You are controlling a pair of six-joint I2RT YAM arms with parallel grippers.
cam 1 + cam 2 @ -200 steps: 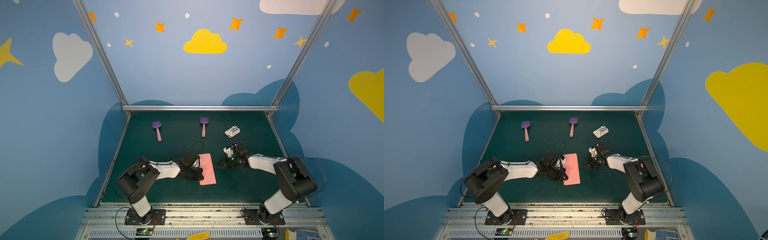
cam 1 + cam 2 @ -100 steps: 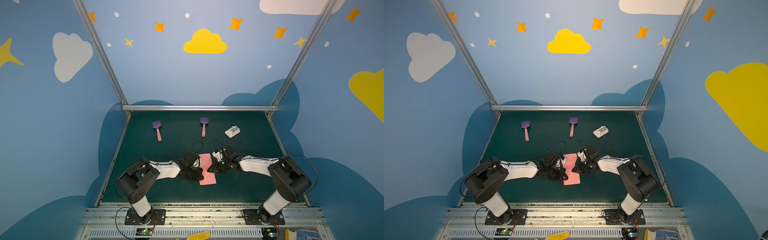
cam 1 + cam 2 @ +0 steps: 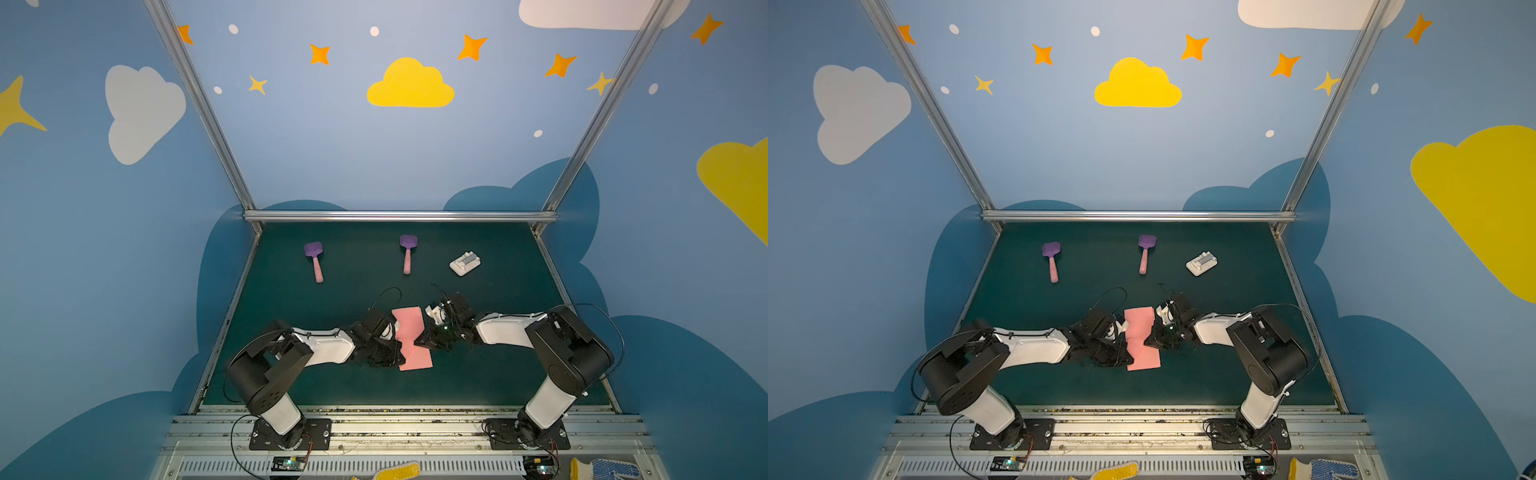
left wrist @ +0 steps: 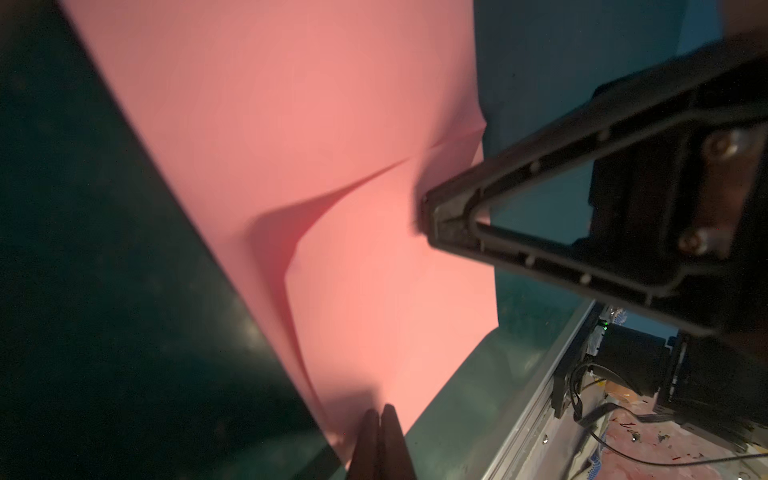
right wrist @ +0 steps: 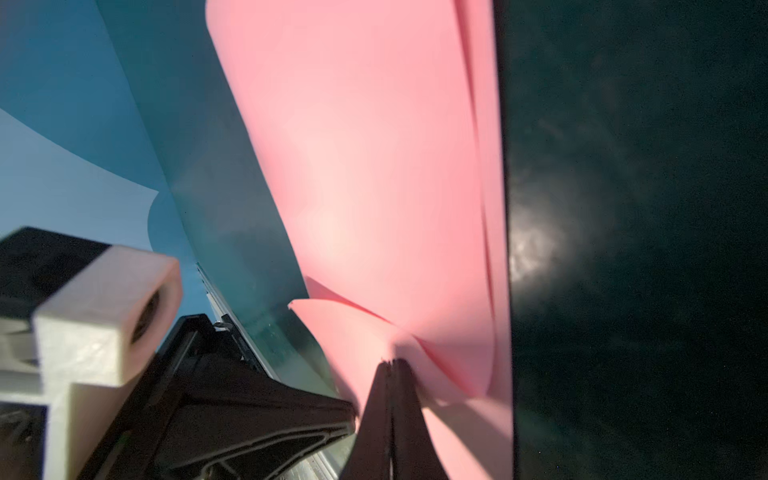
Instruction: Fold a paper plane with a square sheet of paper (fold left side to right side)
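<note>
The square sheet of paper (image 3: 409,326) (image 3: 1140,326) lies on the green mat as a narrow salmon-pink strip, doubled over, with no paper plane shape to it. My left gripper (image 3: 395,343) (image 3: 1126,344) is shut, its tips (image 4: 380,409) resting on the strip's left edge. My right gripper (image 3: 420,341) (image 3: 1149,341) is shut too, with its tips (image 5: 390,362) pressed on the right edge. The paper (image 5: 374,166) puckers around them. In the left wrist view the top layer of the paper (image 4: 332,166) lifts into a raised flap beside the right gripper (image 4: 430,220).
Two purple spatulas with pink handles (image 3: 314,259) (image 3: 407,253) and a small white plastic block (image 3: 464,263) lie further back on the mat (image 3: 478,374). Aluminium rails border the mat at the back (image 3: 399,215) and front (image 3: 399,409).
My right gripper has swung left from beside the paper onto its right edge, and the top layer has buckled there. The left arm has stayed put.
</note>
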